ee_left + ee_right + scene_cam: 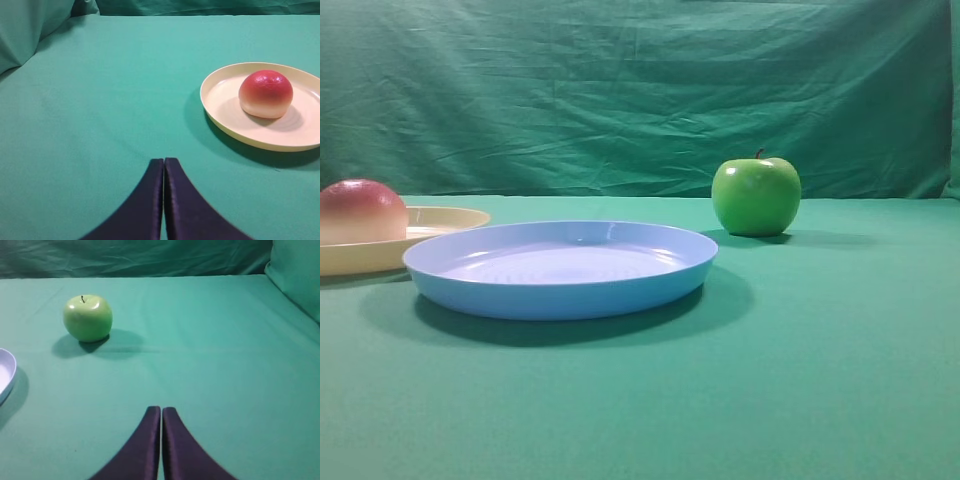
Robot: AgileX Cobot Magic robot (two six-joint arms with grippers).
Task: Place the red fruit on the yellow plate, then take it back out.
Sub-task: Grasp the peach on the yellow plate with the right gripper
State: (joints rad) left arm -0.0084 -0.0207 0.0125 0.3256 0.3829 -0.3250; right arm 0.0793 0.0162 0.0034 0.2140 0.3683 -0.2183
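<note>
Ahead and right of my left claw (163,165), pressed closed and empty, the red fruit (265,93) sits on the yellow plate (220,112). Placing looks done; next I must open, reach, and lift it out.

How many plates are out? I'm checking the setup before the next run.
2. The yellow plate sits at the far left of the exterior view, holding the red fruit. The light-blue plate lies in the middle, empty. None appear hidden.
</note>
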